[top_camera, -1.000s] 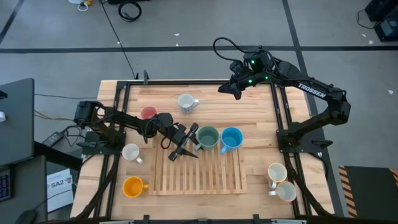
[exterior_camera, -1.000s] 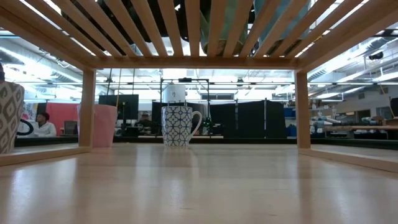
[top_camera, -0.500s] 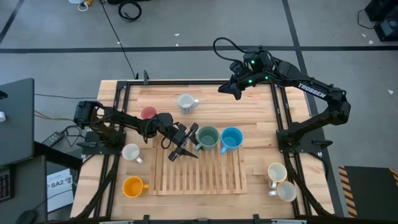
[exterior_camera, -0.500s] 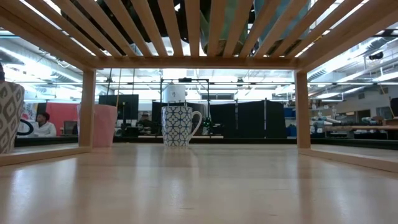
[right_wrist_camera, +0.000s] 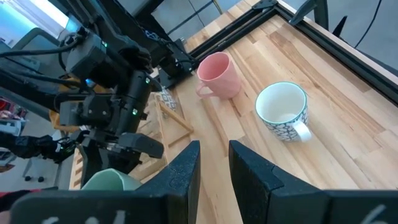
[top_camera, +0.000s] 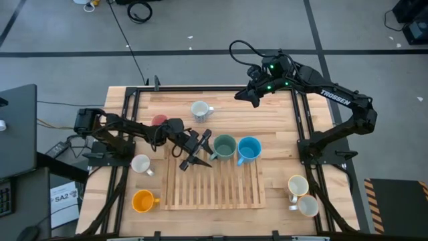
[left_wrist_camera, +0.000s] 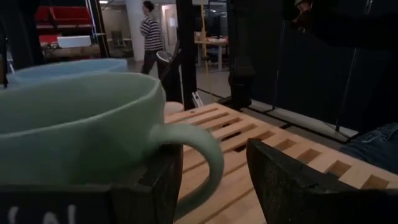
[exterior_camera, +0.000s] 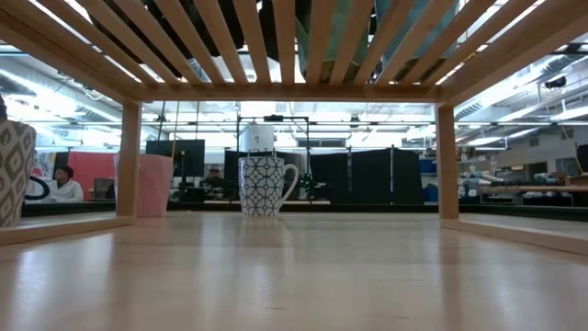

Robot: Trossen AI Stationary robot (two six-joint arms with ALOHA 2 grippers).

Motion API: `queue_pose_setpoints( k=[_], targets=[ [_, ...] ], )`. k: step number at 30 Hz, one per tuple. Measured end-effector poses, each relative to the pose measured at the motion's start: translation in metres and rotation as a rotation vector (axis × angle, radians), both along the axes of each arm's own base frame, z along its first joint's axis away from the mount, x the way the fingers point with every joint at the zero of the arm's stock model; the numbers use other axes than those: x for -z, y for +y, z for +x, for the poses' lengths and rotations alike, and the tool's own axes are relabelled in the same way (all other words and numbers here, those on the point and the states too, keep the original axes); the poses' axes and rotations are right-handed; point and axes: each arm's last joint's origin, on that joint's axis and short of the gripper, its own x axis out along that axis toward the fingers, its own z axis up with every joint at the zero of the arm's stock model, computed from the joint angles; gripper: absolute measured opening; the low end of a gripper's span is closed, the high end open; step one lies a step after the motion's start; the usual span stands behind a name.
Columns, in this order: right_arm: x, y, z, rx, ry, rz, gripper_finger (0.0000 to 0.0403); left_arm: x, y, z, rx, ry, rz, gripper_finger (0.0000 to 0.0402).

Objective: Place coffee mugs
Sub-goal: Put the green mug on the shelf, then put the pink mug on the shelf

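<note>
A pale green mug (top_camera: 223, 146) and a blue mug (top_camera: 249, 148) stand upright on the far edge of the slatted wooden rack (top_camera: 214, 187). My left gripper (top_camera: 205, 150) is level at the green mug's left side and open. In the left wrist view its fingers stand on either side of the mug's handle (left_wrist_camera: 208, 158). My right gripper (top_camera: 239, 96) hangs over the table's far edge, open by a narrow gap (right_wrist_camera: 213, 152) and holding nothing. On the table stand a pink mug (top_camera: 159, 121), a patterned white mug (top_camera: 200, 110), a white mug (top_camera: 141, 164) and an orange mug (top_camera: 143, 200). My left gripper comes at the green mug level from the table's left, with the handle (left_wrist_camera: 208, 158) inside its open jaws. One finger (left_wrist_camera: 155, 193) lies close against the mug's wall. I cannot tell whether it touches. The other finger (left_wrist_camera: 292, 180) stands clear of the handle.
Two cream mugs (top_camera: 302, 195) stand near the table's right front corner. The rack's near slats are bare. In the low view, under the rack, the patterned mug (exterior_camera: 266, 185) and pink mug (exterior_camera: 152, 184) show beyond it. Black frame rails run along both table sides.
</note>
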Motion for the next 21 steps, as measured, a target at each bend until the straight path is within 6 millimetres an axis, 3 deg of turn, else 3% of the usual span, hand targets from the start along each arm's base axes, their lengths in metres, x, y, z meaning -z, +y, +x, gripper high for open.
queue_pose_setpoints(
  k=[11, 21],
  targets=[
    [0.000, 0.000, 0.000, 0.000, 0.000, 0.000, 0.0090, 0.001, 0.001, -0.001, -0.004, 0.042, -0.001, 0.0185],
    [0.000, 0.000, 0.000, 0.000, 0.000, 0.000, 0.0090, -0.011, 0.008, -0.014, -0.029, 0.116, -0.003, 0.0185]
  ],
)
